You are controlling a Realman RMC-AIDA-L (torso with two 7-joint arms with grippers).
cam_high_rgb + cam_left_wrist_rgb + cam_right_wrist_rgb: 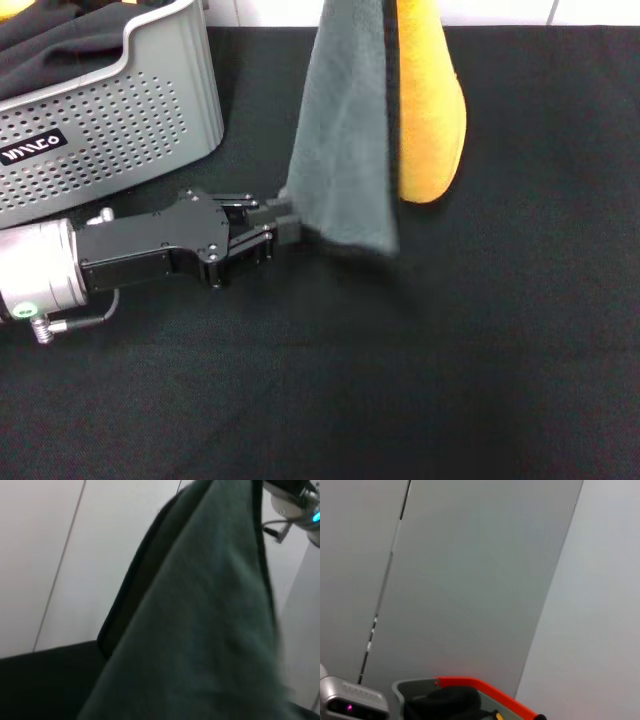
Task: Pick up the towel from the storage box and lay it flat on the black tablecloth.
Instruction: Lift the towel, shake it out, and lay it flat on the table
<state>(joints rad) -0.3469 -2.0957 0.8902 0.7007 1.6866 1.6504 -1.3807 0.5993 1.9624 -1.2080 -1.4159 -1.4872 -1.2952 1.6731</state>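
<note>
You see the black tablecloth (pixel 480 380) covering the whole surface beneath the left hand (pixel 283 224) and spreading well beyond it on every side.

The storage box (pixel 150 110) stands on the cloth behind the left arm, well apart from the fingertips. Its perforated grey wall and black label face the head camera, and a dark bunched cloth (pixel 60 40) lies inside it.

The towel (pixel 350 130) is out of the box. It hangs in the air directly ahead of the left hand, draped vertically from a point above the head view. The grey face is toward the left hand; the yellow-orange face shows on the far side. The lower grey edge hangs well clear of the tablecloth.

The left hand lies low over the tablecloth, pointing sideways at the towel. Its fingers (pixel 288 230) are at a narrow gap, and their tips meet the near lower edge of the grey face. You cannot tell whether they pinch fabric.

In the left wrist view the grey fabric (pixel 210 630) fills most of the frame.

The right hand is shut.
</note>
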